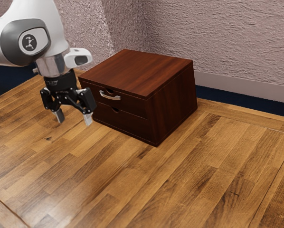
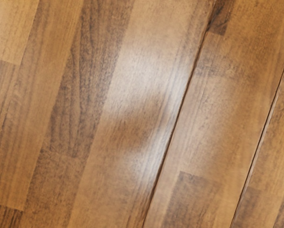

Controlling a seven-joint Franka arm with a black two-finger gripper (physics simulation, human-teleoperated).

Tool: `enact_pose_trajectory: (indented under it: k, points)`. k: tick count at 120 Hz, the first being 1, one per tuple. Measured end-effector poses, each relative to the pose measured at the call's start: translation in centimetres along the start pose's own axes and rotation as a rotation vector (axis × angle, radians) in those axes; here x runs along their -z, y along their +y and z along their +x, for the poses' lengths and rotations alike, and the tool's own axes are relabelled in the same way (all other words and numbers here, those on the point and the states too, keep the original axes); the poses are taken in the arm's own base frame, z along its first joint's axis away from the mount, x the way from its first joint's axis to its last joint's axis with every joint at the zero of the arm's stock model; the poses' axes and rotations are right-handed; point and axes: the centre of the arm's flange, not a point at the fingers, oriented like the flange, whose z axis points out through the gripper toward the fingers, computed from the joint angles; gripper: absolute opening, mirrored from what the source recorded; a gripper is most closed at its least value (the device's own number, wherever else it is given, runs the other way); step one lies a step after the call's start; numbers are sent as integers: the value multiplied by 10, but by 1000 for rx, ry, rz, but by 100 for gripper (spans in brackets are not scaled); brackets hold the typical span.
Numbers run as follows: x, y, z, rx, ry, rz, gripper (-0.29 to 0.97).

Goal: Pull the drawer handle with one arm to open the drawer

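The drawer handle (image 1: 109,95) was a pale metal bow mounted on the front of the upper drawer (image 1: 130,103). This drawer sat in a dark wooden cabinet (image 1: 137,71) above a lower drawer (image 1: 127,123). Both drawer fronts appeared flush with the cabinet face, so the upper drawer was judged to be shut. The cabinet stood on the far part of the tabletop (image 1: 180,180), near a rough plastered wall (image 1: 227,33).

The gripper (image 1: 74,117) was just beside the cabinet, toward the exterior view's left of the handle and slightly lower than it. It did not touch the handle or the cabinet. The fingers (image 1: 88,118) pointed down at the tabletop and stood wide apart with nothing between them. The wrist view showed bare planks of the tabletop (image 2: 142,114) directly under the hand, which agreed with this downward pointing.

Task progress, as judged:
- Done: the arm (image 1: 28,38) had the gripper close to the drawer front.
- Left: align the spread fingers with the handle, close them around the bow, and pull away from the cabinet face.

No part of the opening itself was visible as done.
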Motion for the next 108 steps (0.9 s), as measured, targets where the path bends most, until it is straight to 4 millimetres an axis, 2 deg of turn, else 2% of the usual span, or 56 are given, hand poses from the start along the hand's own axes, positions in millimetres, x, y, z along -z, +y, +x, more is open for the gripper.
enact_pose_trajectory:
  k: [30, 33, 38, 41, 45, 50, 59, 83, 99, 108]
  points:
    - [4, -19, 2, 48, 20, -6, 68]
    - [14, -19, 0, 47, 40, -10, 68]
    - [54, -18, -10, 42, 115, -22, 68]
    - [71, -16, -16, 39, 144, -27, 68]
    - [84, -12, -21, 42, 164, -32, 68]
    - [91, -5, -25, 60, 170, -36, 68]
    - [94, 4, -28, 143, 163, -42, 68]
    - [91, -2, -27, 513, 139, -62, 68]
    - [90, 7, -25, 686, 145, -82, 68]
    - [89, 5, -23, 781, 151, -90, 68]
